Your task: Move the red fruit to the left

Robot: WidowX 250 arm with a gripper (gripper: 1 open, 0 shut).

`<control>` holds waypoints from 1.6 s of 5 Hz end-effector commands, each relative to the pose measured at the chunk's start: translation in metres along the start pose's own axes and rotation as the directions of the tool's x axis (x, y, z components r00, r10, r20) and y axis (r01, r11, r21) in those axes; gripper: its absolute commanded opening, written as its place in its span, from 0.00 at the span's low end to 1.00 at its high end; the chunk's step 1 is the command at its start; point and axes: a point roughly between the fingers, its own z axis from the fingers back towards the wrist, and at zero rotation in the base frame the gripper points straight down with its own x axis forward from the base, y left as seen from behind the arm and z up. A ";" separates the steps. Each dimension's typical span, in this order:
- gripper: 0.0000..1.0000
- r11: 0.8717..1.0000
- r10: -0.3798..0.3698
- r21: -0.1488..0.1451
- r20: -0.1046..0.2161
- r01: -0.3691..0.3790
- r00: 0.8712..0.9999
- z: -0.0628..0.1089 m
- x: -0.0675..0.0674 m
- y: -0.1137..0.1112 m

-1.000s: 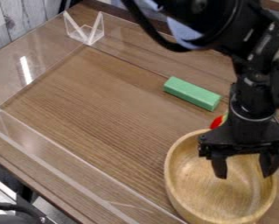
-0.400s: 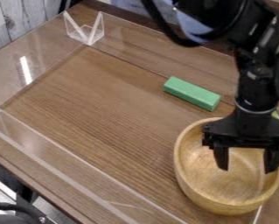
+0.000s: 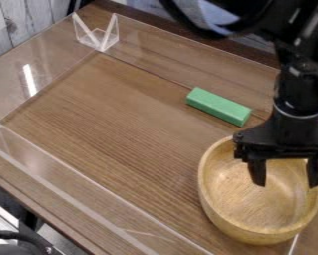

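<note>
Wooden table, green block near its far edge. Wooden bowl toward the near right corner; end effector above it, released, nothing visibly grasped. Red fruit: hidden, position cannot be told. Leftward move: apparently outstanding; completion unconfirmed.

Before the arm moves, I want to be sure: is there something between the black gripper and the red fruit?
I cannot tell. The black gripper is over the pale wooden bowl, and no red fruit is visible, so what separates them stays unclear.
</note>
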 end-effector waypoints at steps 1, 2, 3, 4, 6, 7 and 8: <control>1.00 0.999 0.000 -0.051 0.042 0.002 0.999 0.016 0.002 -0.009; 1.00 0.999 0.041 -0.030 0.049 -0.039 0.998 0.002 0.008 0.004; 1.00 0.996 0.087 -0.017 0.061 -0.086 0.994 -0.011 0.016 0.017; 0.00 0.992 0.128 -0.024 0.074 -0.127 0.989 -0.011 0.025 0.028; 0.00 0.996 0.072 -0.061 0.081 -0.068 0.994 0.050 0.050 0.051; 0.00 0.997 0.039 -0.074 0.083 -0.033 0.996 0.059 0.057 0.078; 0.00 0.996 0.055 -0.078 0.086 -0.048 0.995 0.054 0.054 0.090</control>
